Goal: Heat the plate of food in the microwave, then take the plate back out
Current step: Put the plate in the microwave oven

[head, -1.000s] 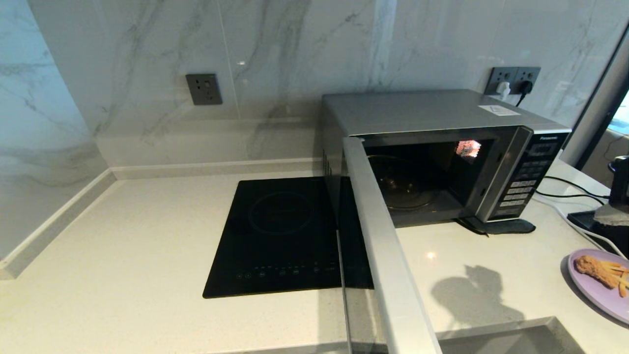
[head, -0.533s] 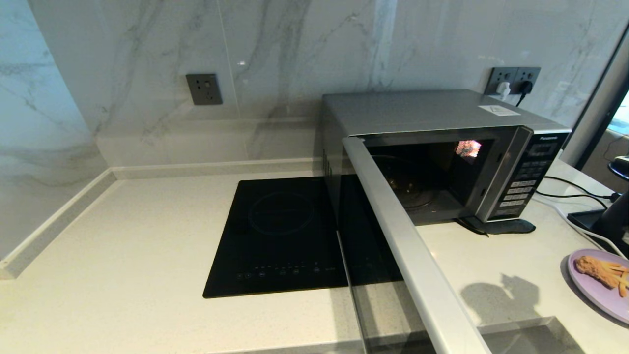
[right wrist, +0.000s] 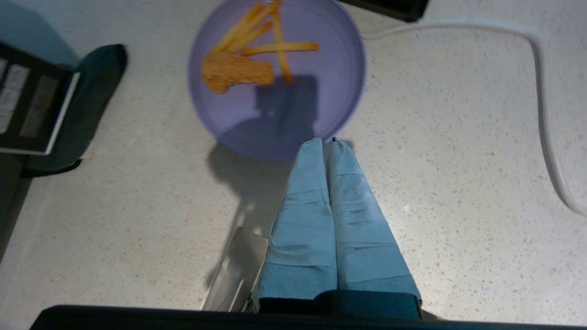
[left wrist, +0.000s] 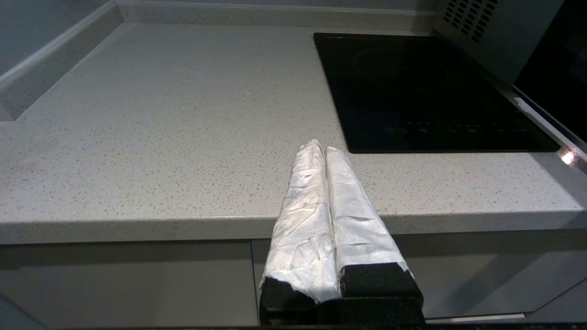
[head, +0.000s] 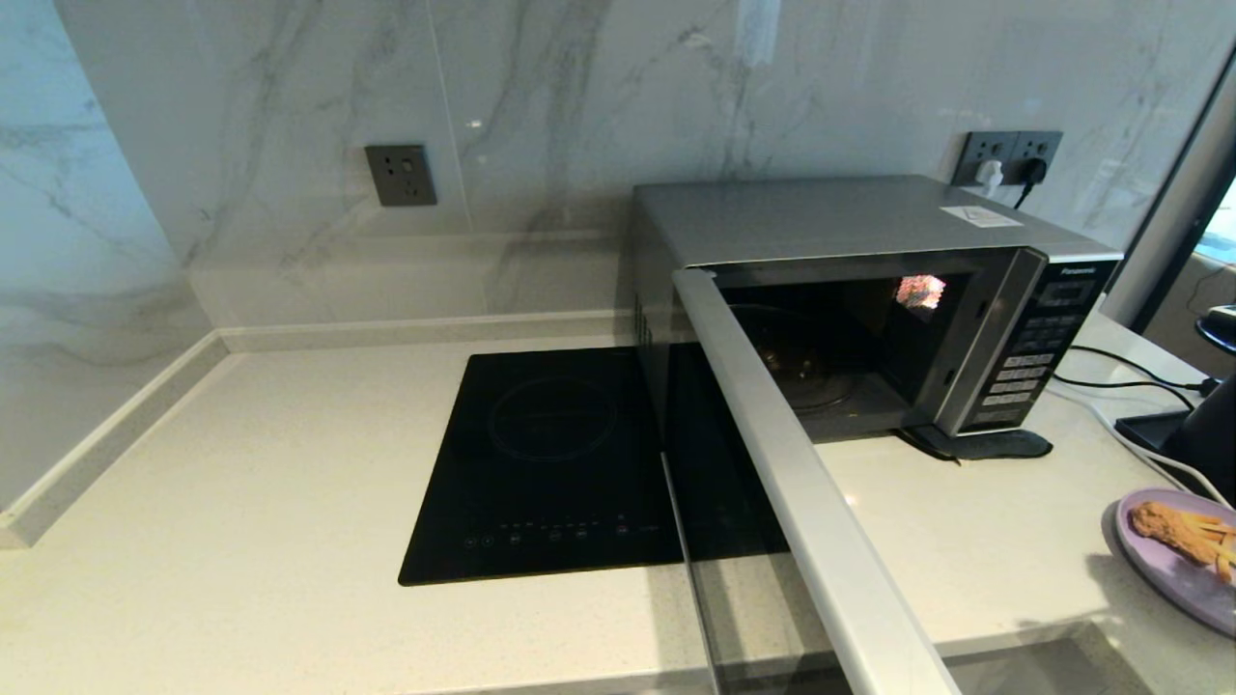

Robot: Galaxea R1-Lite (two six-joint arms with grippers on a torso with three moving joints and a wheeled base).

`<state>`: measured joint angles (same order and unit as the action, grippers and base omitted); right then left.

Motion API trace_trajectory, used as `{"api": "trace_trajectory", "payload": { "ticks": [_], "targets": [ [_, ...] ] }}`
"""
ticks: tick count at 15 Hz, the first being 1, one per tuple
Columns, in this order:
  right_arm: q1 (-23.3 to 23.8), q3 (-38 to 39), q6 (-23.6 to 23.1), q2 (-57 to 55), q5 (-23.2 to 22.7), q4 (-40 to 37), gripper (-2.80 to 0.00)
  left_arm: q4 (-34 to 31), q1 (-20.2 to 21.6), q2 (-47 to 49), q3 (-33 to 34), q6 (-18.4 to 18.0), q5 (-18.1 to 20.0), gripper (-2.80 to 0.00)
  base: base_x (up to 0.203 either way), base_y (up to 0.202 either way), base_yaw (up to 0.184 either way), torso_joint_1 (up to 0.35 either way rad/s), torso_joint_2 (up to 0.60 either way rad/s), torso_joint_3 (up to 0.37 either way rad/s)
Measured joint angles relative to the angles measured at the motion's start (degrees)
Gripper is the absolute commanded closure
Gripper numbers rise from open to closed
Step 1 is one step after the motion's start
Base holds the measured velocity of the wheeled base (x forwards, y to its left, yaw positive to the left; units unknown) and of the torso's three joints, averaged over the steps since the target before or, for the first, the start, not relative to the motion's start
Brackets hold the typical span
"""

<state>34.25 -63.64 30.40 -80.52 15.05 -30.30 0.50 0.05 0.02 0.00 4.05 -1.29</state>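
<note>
The silver microwave (head: 850,217) stands at the back right of the counter. Its door (head: 772,463) hangs open toward me, and the dark cavity holds only the glass turntable. The lilac plate of food (head: 1173,565) lies at the counter's far right, carrying a fried chicken piece (right wrist: 236,71) and fries (right wrist: 266,39). My right gripper (right wrist: 324,142) hovers shut and empty, its wrapped tips just at the near rim of the plate of food (right wrist: 332,68). My left gripper (left wrist: 321,147) is parked shut over the counter's front edge, left of the hob.
A flat black induction hob (head: 560,463) is set into the counter left of the microwave door. White and black cables (head: 1130,386) and a black box (head: 1149,430) lie behind the plate. Wall sockets (head: 1009,154) sit behind the microwave. A sunken ledge (head: 1014,656) edges the front right.
The door's free edge has swung to the right. The right arm's shadow slid right across the counter toward the plate.
</note>
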Motion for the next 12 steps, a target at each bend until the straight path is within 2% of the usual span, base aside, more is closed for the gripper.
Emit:
{"api": "trace_trajectory", "payload": {
  "ticks": [2,4,7,12],
  "targets": [
    [7.1,1.6,-2.7,-1.3,-7.7,-1.8,0.00,0.0,0.0,0.0,0.0,0.0,0.0,0.00,0.000,0.000,0.000,0.000,0.00,0.000],
    [10.6,2.1,-4.5,-2.4,-12.2,-7.0,0.00,0.0,0.0,0.0,0.0,0.0,0.0,0.00,0.000,0.000,0.000,0.000,0.00,0.000],
    [11.6,1.4,-4.0,-4.8,-12.4,-11.7,0.00,0.0,0.0,0.0,0.0,0.0,0.0,0.00,0.000,0.000,0.000,0.000,0.00,0.000],
    [11.8,-1.4,-1.0,-9.5,-12.7,-11.7,0.00,0.0,0.0,0.0,0.0,0.0,0.0,0.00,0.000,0.000,0.000,0.000,0.00,0.000]
  ]
}}
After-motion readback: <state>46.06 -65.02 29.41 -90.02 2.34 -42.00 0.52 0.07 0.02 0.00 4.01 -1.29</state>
